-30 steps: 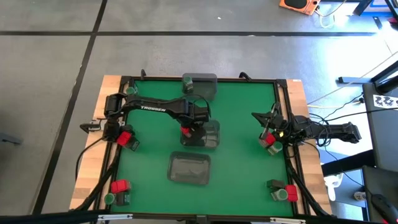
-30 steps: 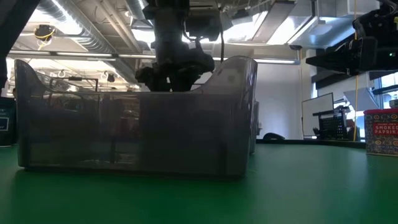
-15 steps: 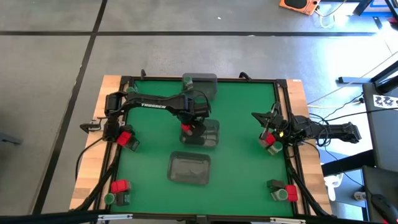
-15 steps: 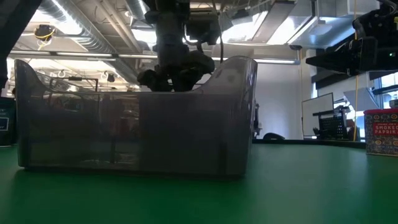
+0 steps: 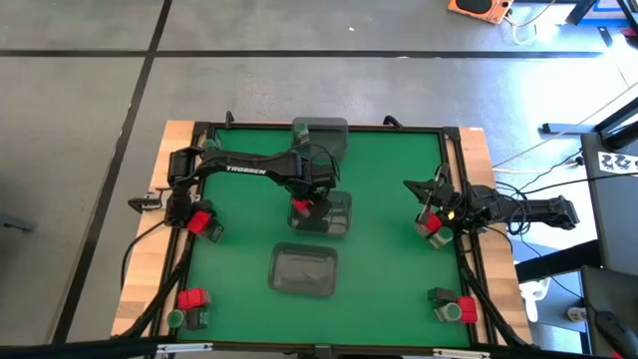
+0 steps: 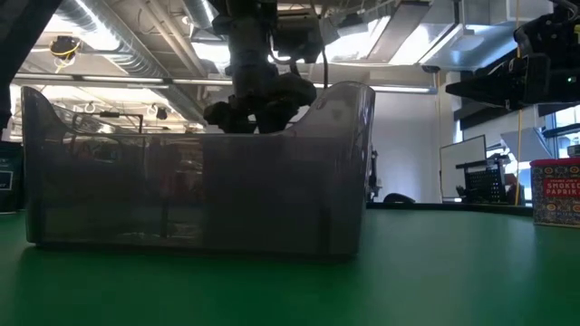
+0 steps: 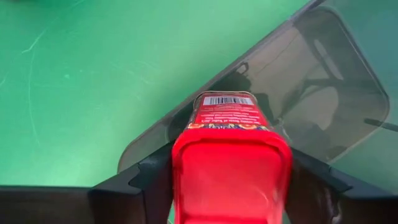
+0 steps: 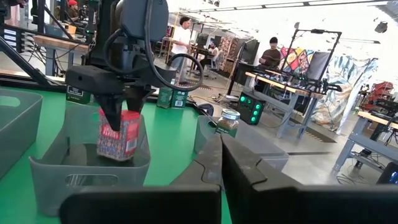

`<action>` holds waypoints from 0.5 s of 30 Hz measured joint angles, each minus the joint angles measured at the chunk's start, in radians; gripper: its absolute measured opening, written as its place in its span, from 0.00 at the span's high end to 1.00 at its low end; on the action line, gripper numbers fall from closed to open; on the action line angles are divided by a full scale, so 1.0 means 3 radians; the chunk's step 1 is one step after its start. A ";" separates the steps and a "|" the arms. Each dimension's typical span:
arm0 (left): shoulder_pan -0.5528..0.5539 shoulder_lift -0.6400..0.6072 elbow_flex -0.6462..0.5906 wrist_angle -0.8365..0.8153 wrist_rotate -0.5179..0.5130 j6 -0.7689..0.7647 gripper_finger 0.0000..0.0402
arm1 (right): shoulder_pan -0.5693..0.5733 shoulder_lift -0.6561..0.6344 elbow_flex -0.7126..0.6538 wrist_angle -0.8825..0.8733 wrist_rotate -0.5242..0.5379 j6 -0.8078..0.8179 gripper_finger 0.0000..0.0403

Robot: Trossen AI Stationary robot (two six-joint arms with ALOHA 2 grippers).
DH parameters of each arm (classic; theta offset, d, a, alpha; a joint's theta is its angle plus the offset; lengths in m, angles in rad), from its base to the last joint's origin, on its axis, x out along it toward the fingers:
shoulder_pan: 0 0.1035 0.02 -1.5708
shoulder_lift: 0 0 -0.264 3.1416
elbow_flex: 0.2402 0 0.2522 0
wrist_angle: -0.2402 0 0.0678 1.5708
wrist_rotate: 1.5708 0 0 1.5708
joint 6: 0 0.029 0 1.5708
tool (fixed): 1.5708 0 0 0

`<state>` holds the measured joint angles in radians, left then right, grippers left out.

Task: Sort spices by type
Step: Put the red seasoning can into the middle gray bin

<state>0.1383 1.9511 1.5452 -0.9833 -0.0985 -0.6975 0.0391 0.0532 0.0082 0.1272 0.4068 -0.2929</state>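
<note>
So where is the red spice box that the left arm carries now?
In the high view the red box sits between the left gripper fingers, over the left edge of the middle clear tray.

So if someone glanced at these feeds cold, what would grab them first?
Probably the left gripper holding a bright red spice box over the clear tray at mid-table. Next, the small mixed spice clusters at the table's corners, and the right gripper, shut, waiting at the right edge.

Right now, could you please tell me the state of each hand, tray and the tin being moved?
Left hand: gripping the red tin over the middle tray.
Right hand: shut, empty, at the right edge.
Near tray: empty.
Far tray: contents unclear.
</note>
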 joint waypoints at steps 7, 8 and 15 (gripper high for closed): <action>0.0006 -0.0004 0.0001 -0.0001 0.0129 -0.0005 0.22 | 0.0000 -0.0001 0.0000 -0.0019 0.0000 -0.0001 0.99; 0.0011 -0.0005 0.0012 -0.0011 0.0189 0.0005 0.21 | 0.0000 0.0000 0.0000 -0.0018 0.0000 0.0000 0.99; -0.0008 -0.0011 0.0202 -0.0106 0.0344 0.0215 0.21 | 0.0000 0.0000 -0.0001 -0.0017 0.0000 -0.0001 0.99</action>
<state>0.1360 1.9476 1.6058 -1.0150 0.0047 -0.6329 0.0391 0.0531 0.0080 0.1223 0.4068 -0.2931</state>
